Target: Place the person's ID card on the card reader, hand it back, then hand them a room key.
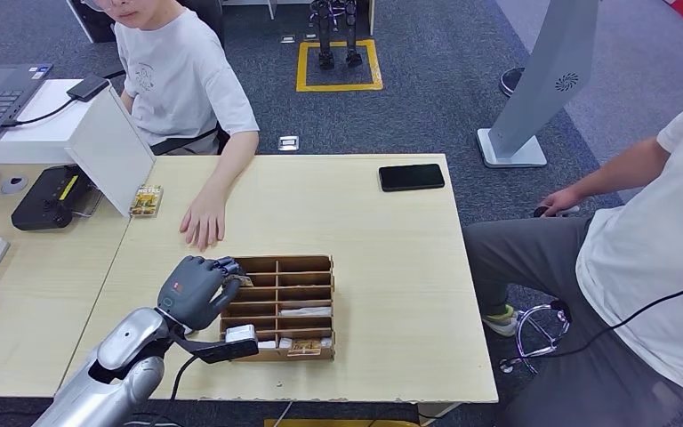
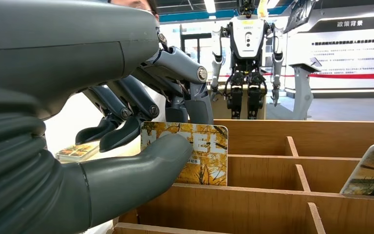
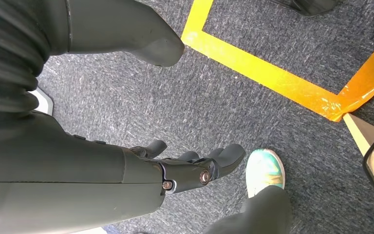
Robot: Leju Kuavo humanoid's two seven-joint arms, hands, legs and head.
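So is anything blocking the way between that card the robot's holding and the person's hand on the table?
Nothing visible does. The left hand pinches the room key at the wooden organizer's far-left corner, and only bare table lies between it and the person's hand.

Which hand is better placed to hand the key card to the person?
The left hand: it already pinches the key card above the wooden organizer, close to the person's hand. The right hand hangs toward the floor.
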